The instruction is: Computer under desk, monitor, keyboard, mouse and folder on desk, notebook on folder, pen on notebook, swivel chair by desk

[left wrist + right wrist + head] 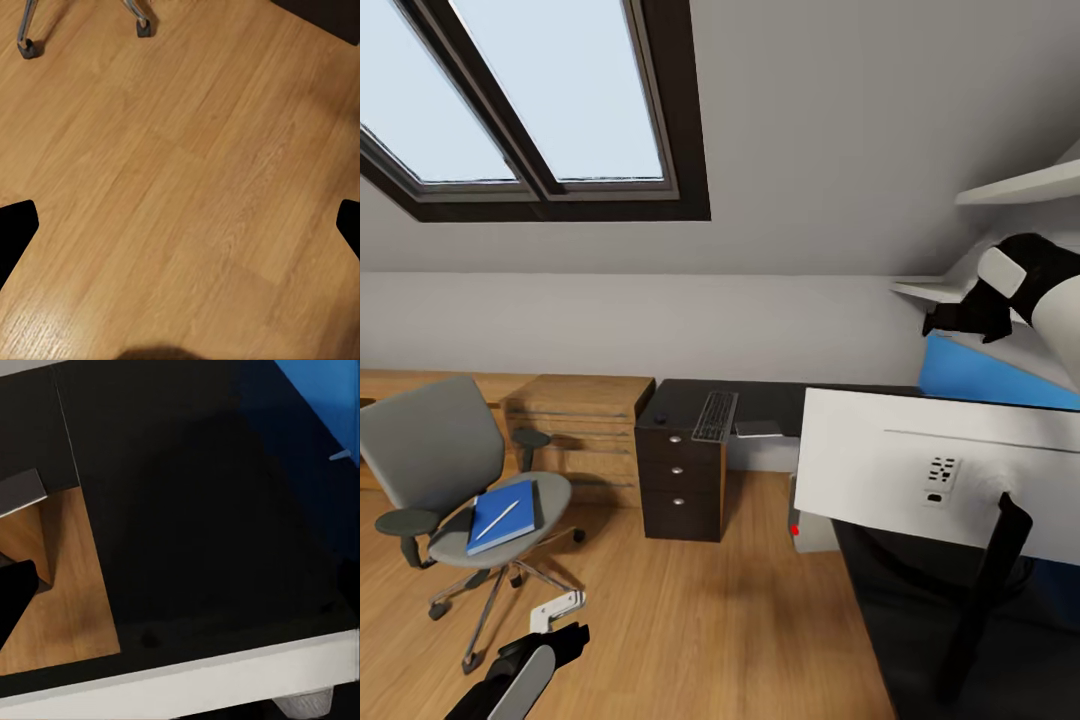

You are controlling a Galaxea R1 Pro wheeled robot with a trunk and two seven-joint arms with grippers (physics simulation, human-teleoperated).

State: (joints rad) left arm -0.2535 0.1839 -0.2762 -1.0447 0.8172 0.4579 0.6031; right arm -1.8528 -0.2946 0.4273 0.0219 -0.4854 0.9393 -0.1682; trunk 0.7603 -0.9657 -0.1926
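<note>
Hanging low at the near left with fingers spread and empty, the left gripper (565, 612) sits nearer the folder (502, 515), lying up-left on the swivel chair (450, 470) seat, its long axis running near-to-far; the right gripper's (948, 318) fingers I cannot tell.

One swivel chair (445, 460), one folder (502, 516), one pen (497, 520), one keyboard (715, 416), one monitor (920, 480), one skylight (530, 90).

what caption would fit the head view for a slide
Attic bedroom: folder and pen on the chair, keyboard on the desk, monitor in front.
</note>
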